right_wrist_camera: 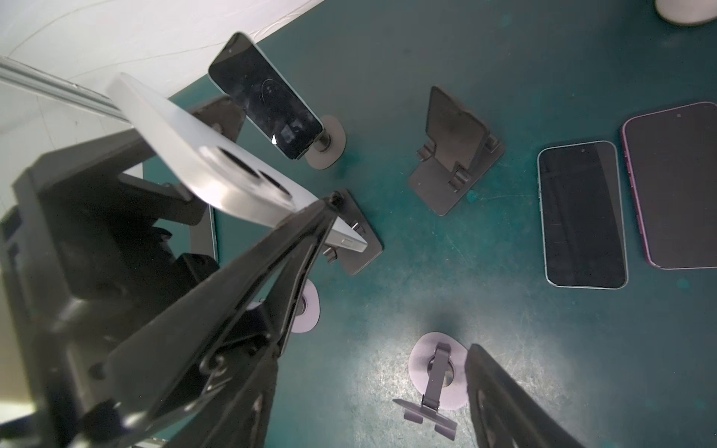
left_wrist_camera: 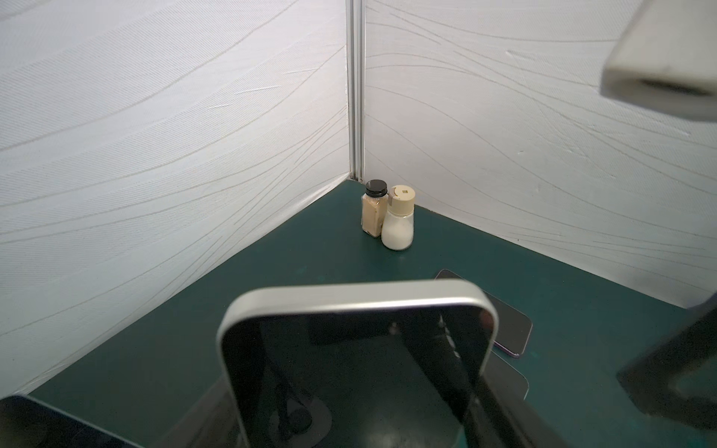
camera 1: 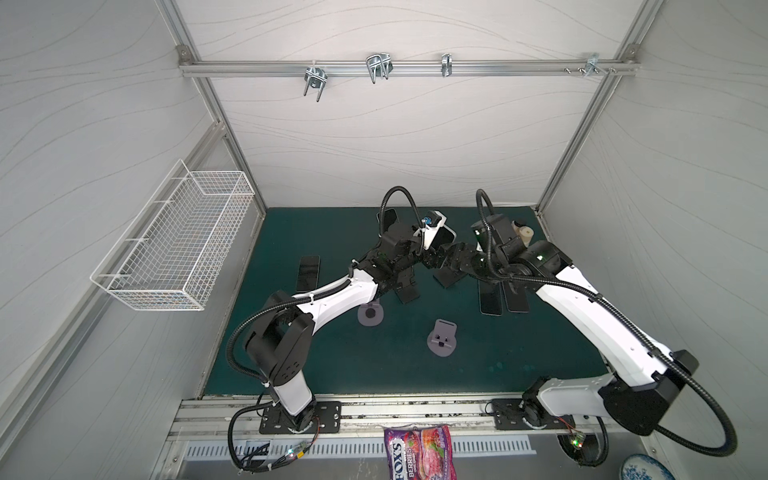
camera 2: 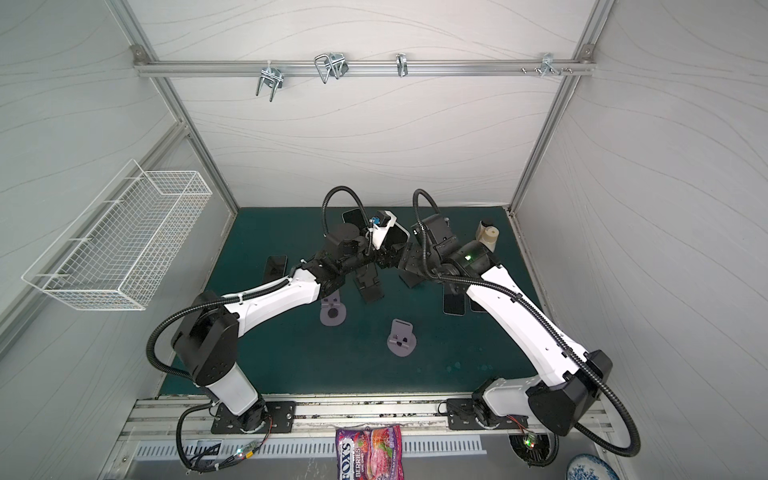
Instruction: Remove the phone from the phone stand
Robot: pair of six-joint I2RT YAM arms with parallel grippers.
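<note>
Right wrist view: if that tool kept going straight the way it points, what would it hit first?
Most likely the bare green mat between the empty black stand and the lilac stand; the right tool points down at it. Depth is unclear, so a stand's edge could come first.

the front of the bench (camera 1: 519,365) lay bare, with room to pass. the middle was crowded: a black stand (camera 1: 407,293), a second black stand (camera 1: 448,276), a grey stand (camera 1: 370,314), a second grey stand (camera 1: 442,338), and above them the tilted phone (left_wrist_camera: 349,349). a flat phone (right_wrist_camera: 582,213) and a purple phone (right_wrist_camera: 675,186) blocked the right; two bottles (left_wrist_camera: 397,229) filled the far right corner.
</note>
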